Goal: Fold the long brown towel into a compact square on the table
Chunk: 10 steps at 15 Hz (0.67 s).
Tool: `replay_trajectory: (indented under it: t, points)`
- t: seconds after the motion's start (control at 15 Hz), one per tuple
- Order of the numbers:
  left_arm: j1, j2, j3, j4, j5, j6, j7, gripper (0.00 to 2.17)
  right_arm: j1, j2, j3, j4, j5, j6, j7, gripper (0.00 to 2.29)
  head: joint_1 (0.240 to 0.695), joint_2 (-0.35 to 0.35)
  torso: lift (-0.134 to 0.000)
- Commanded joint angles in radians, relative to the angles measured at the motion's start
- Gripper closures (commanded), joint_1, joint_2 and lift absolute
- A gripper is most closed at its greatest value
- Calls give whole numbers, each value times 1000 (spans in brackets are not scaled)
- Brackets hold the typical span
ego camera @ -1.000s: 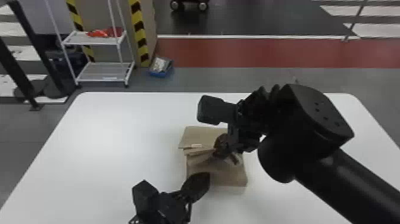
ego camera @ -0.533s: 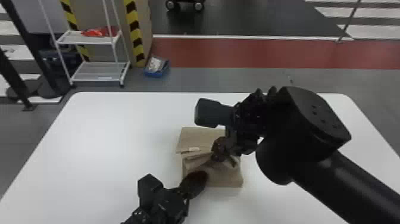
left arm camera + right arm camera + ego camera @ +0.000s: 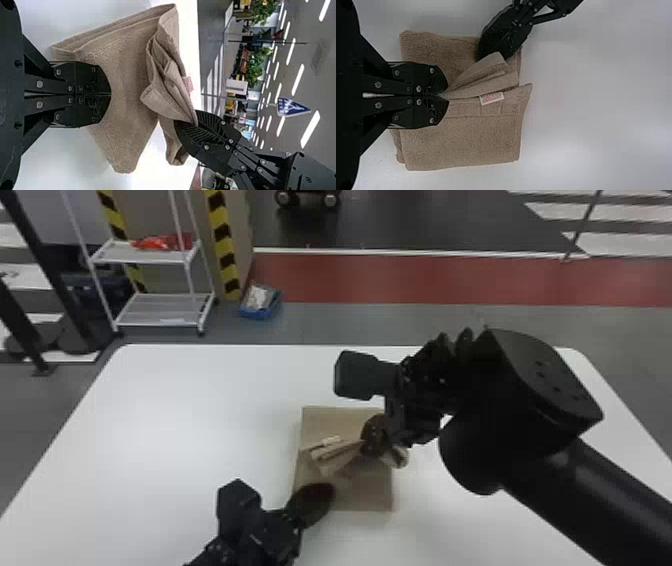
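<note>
Head view: towel (image 3: 340,422), part-folded mid-surface (image 3: 150,415), is seemingly pinned by the left tool (image 3: 110,95), its fingers pressed together, presumably so lower layers are kept from sliding while a raised fold (image 3: 484,81) by the tag (image 3: 491,98) is pinched in the right tool (image 3: 446,95), likely for tidying flat.
</note>
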Motion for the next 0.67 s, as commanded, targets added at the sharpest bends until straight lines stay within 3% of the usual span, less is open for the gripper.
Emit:
replay_trajectory:
  t: [0.0, 0.6]
  points:
    - [55, -3, 14, -100, 15, 17, -9, 2148, 3, -3, 0, 8, 4, -4, 5, 1541, 695, -12, -123]
    - [36, -3, 34, -66, 9, 29, -1, 2148, 2, 5, -3, 6, 2, -1, 5, 1538, 695, 11, -123]
